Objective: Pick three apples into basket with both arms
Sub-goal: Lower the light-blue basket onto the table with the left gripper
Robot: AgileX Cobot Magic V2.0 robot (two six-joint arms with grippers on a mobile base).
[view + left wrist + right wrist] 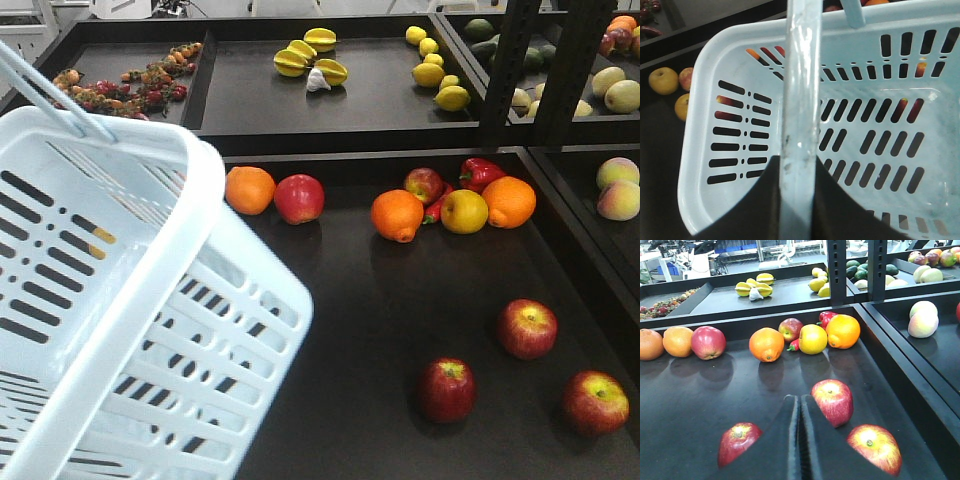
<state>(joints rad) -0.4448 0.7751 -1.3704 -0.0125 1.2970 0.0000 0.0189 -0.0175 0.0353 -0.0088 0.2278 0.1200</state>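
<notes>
Cut off by the frame to the right of the left pincer [796, 160]: basket [705, 75] wall. Half hidden behind the closed right pincer [800, 399]: darker apple [737, 442] on its left, streaked apple [875, 447] on its right.

Only finger ends are showing, in both wrist cams. The left gripper [797, 161] is showing two matte blk fingers [747, 212], smooth, outer edges curving in concave sweeps and widening toward the base. The right gripper [799, 400] is showing two long matte blk fingers [780, 450] tapering to rounded tips, w/ fine ribbing on inner faces and tops catching a faint grey sheen.
</notes>
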